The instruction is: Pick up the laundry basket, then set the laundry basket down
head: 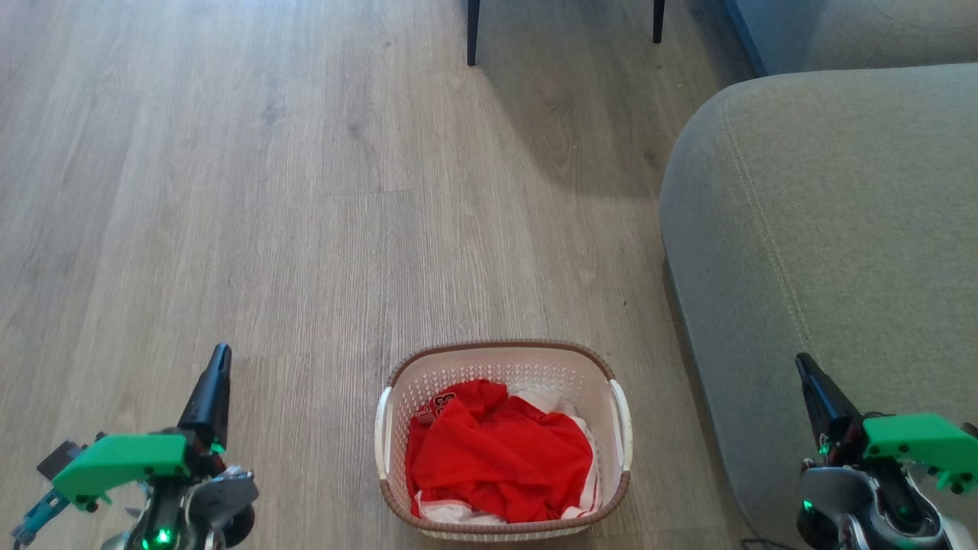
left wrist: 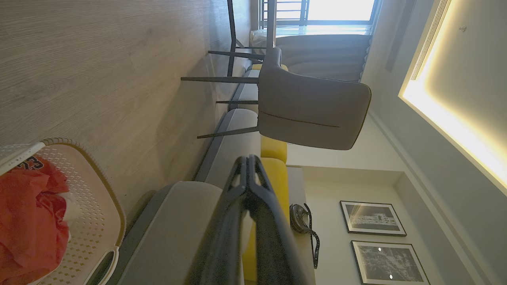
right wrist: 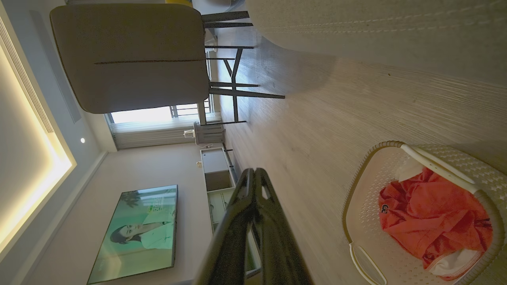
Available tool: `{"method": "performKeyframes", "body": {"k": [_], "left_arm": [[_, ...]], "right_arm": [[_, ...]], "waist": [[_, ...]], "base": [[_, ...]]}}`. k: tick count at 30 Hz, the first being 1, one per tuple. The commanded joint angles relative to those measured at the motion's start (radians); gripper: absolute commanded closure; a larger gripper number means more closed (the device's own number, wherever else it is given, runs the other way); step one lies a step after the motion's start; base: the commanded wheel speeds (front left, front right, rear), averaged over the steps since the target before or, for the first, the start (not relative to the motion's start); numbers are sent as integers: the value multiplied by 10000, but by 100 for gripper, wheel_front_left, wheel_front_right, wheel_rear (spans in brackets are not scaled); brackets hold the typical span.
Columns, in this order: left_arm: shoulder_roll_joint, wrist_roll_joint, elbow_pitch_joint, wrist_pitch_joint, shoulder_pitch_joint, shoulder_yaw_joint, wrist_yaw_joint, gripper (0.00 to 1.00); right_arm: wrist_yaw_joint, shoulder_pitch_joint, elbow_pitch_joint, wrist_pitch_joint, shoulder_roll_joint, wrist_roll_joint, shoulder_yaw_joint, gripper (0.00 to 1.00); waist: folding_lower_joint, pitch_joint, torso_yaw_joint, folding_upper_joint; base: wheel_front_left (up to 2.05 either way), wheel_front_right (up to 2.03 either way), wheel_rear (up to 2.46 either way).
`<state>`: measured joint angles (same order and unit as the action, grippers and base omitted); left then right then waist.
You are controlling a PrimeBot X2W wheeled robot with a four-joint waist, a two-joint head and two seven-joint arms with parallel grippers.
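1. Cream-white plastic with a brown rim: the laundry basket [head: 504, 345] stands on the wooden floor [head: 290, 191], low in the middle of the head view and just beside the grey sofa [head: 825, 229]. Red and white clothes [head: 500, 458] lie inside it.
2. The left gripper [head: 220, 357] hangs to the left of the basket, apart from it. Its two fingers are pressed together with nothing between them.
3. The right gripper [head: 804, 367] is on the other side, in front of the sofa, also apart from the basket. Its fingers are closed together too, and they are empty.
4. I judge that the picking up is not yet begun, because the basket rests on the floor and no gripper touches it.
5. The next move probably calls for both grippers to spread their fingers and come inward and down, one to the left handle [head: 380, 431] and one to the right handle [head: 623, 424]. Both sides should take hold evenly, so the basket does not tilt when it rises.
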<state>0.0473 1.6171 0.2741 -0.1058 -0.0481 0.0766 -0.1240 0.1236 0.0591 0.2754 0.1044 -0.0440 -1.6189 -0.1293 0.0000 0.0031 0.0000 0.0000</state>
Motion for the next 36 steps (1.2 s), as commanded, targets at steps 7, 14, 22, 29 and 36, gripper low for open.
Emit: {"method": "performKeyframes", "body": {"k": [7, 14, 22, 29, 36], "left_arm": [[43, -79, -291, -68, -599, 364, -67, 100], [41, -81, -291, -70, -599, 366, -67, 100], [-18, -30, 380, 131, 236, -47, 9, 0], [-15, -139, 284, 306, 188, -42, 5, 0], [-12, -75, 258, 511, 91, 42, 1, 0]], "right_arm": [[71, 487, -307, 81, -76, 96, 164, 100], [71, 488, -307, 83, -74, 98, 162, 100], [2, -187, 360, -116, 62, 60, 46, 0], [6, -140, 263, -295, 55, 192, 65, 0], [10, -43, 118, -501, 49, 494, -75, 0]], "waist": [[0, 0, 0, 0], [0, 0, 0, 0], [0, 11, -5, 0], [0, 26, -10, 0], [0, 34, -6, 0]], "base": [[0, 0, 0], [0, 0, 0], [0, 0, 0], [0, 0, 0], [0, 0, 0]]}}
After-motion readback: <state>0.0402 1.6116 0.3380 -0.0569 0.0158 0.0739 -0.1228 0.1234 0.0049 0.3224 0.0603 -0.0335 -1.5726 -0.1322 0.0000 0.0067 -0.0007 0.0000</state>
